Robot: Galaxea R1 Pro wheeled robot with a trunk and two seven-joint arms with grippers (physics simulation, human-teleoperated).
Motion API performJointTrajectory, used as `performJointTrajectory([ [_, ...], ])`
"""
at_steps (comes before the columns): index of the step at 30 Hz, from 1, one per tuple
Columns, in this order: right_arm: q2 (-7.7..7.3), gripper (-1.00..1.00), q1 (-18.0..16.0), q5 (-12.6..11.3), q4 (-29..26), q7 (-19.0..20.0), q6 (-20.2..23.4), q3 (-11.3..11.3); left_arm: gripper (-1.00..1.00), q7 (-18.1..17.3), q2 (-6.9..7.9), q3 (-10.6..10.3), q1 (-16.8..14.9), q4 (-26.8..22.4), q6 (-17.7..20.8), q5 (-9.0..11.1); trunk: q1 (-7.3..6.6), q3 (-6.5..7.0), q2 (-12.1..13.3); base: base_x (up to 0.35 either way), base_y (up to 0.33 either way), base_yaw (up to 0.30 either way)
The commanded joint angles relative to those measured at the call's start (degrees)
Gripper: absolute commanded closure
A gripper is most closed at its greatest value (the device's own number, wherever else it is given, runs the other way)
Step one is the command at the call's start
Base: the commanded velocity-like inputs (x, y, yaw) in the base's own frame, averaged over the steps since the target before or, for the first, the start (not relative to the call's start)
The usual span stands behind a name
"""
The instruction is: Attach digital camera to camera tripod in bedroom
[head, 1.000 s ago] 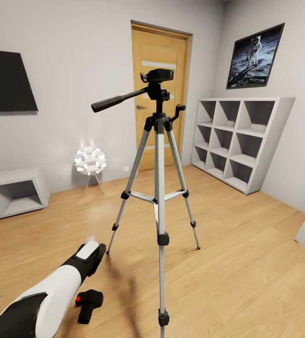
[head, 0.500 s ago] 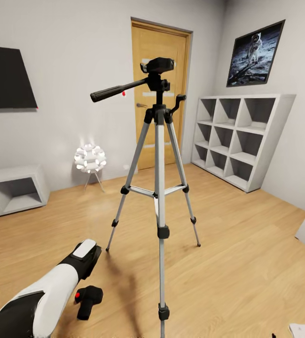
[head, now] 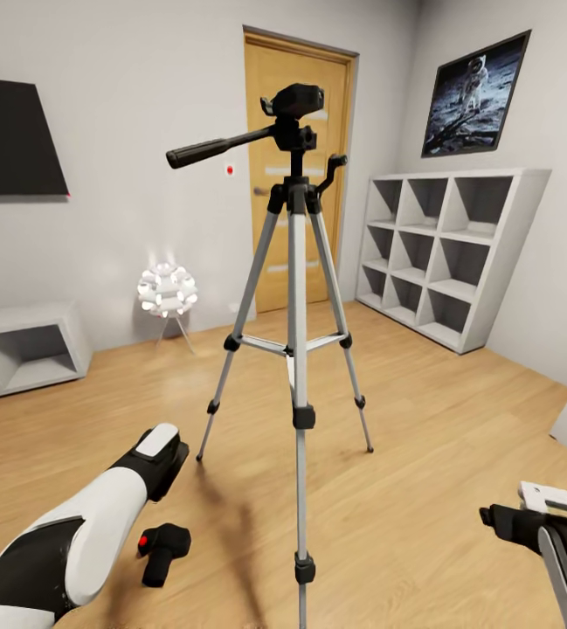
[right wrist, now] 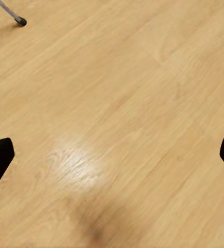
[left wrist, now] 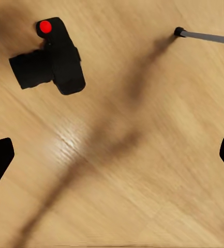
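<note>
Right gripper now raised; no writing readable.

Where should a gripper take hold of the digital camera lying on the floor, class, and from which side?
Grip the digital camera across its flat body, coming from above. It lies on the wood floor with the lens pointing sideways, so the round barrel would probably slip. The open left gripper hangs above the floor beside it.
</note>
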Motion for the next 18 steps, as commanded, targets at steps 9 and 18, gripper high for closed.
performJointTrajectory([
  [9,1.60,-1.00,-4.5,-1.0,-0.9,0.2,1.1,0.4,-1.00,1.2,-0.11,-0.1,-1.9,0.2,1.9,-0.1,1.97,-1.68,-3.6,0.000,0.000,0.000],
  [18,3.88,-1.00,-5.4,-1.2,-1.3,0.2,1.1,1.2,-1.00,1.3,0.04,-0.1,-2.3,0.3,2.3,-0.1,3.56,-3.38,-6.5,0.000,0.000,0.000],
])
